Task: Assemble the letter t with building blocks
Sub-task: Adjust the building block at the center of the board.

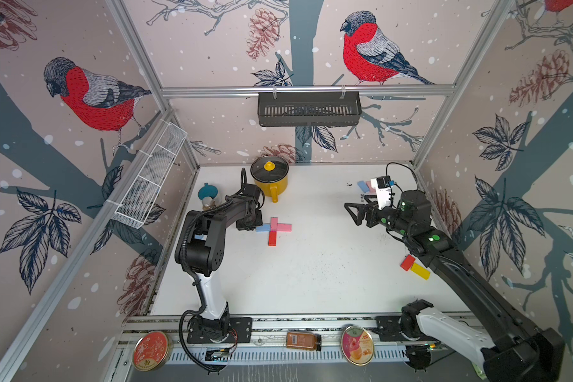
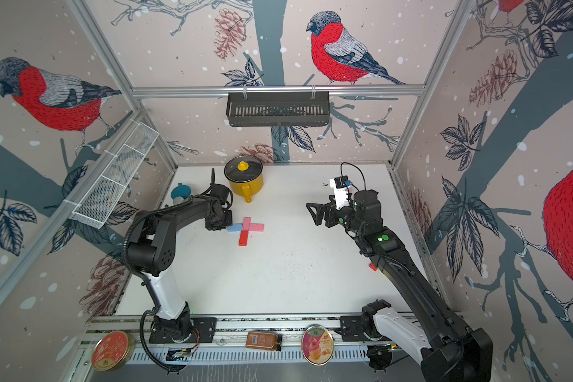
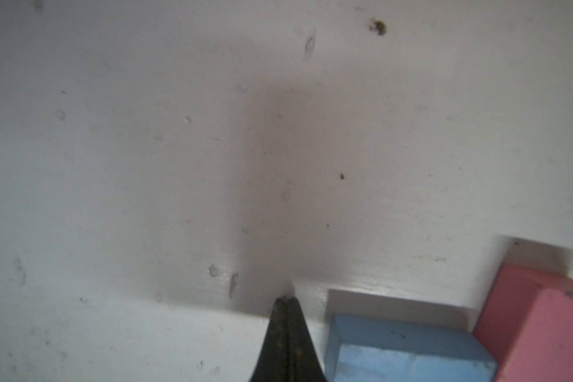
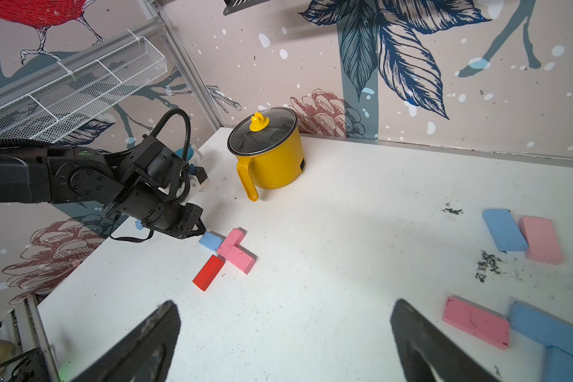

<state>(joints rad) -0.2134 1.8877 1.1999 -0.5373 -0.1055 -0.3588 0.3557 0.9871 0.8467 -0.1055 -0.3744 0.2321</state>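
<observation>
The left hand [image 3: 286,301], black tapered fingers pressed together on nothing, points down at the scuffed white counter [image 1: 311,281], just beside a light blue block [image 1: 262,228]. That matte flat brick forms a cross with two pink blocks [image 1: 284,227] and a red block [image 1: 272,238]. Behind them stands a glossy yellow pot [image 1: 270,187] under a glass lid [image 1: 269,168], its contents unclear. The right hand [image 4: 285,330] hangs spread wide and empty, with loose blocks [image 4: 505,233] nearby.

No legible text anywhere: print on the orange round tin [image 1: 152,350], label on the brown jar [image 1: 303,341] and red logo on the pink round lid [image 1: 357,345], all along the front rail [image 1: 278,322], too small and blurred to read
</observation>
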